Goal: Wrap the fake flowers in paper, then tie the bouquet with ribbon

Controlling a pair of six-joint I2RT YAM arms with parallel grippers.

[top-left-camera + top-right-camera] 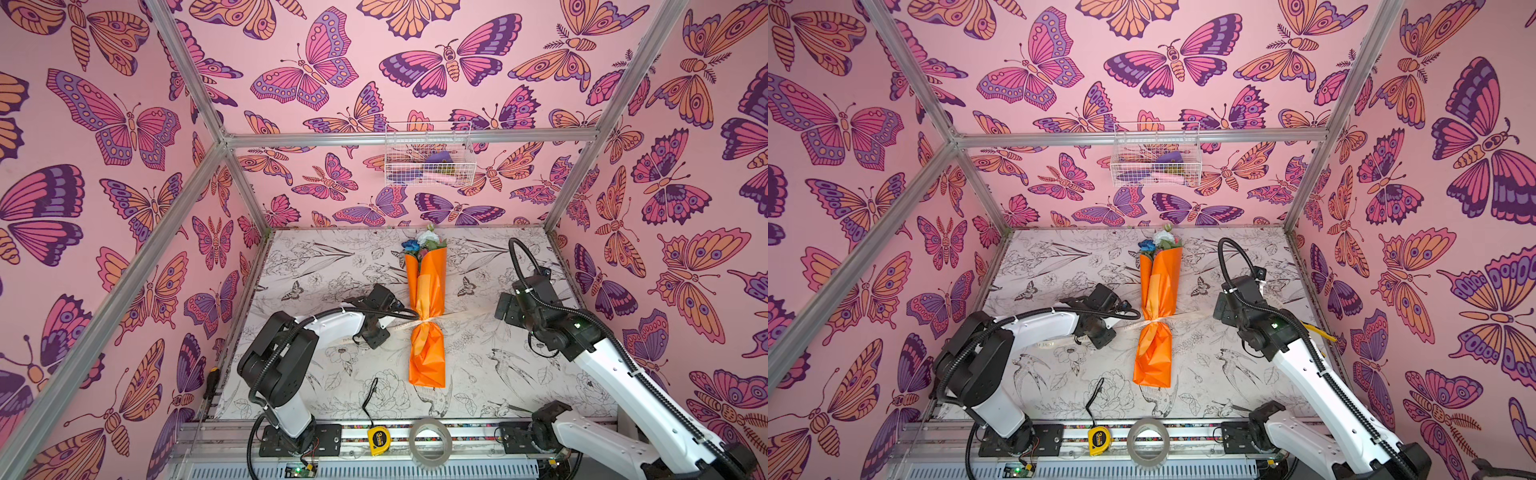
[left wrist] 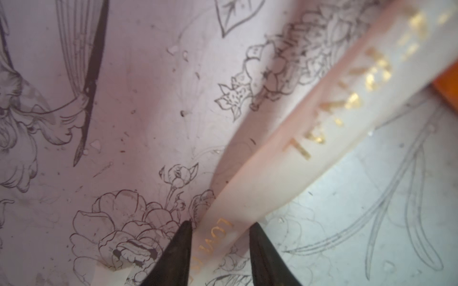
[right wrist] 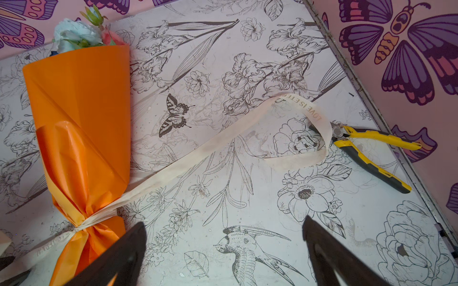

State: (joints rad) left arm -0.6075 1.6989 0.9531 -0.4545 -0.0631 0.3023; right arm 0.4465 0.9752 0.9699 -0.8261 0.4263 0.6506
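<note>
The bouquet (image 1: 426,291) is lying mid-frame on the desk (image 1: 332,270) in both top views, long axis running top to bottom, while the left fingers (image 2: 178,247), the nearer pair, are straddling its ribbon (image 2: 322,118) tail narrowly parted and the right fingers (image 3: 124,252) are hanging wide, empty.

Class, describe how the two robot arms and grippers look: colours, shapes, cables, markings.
Both the left arm and right arm have white link shells with black joint housings. A black corrugated cable hose runs along each, fastened with white ties. A green light glows on the right arm. The left gripper and right gripper have black fingers tapering to points.
</note>
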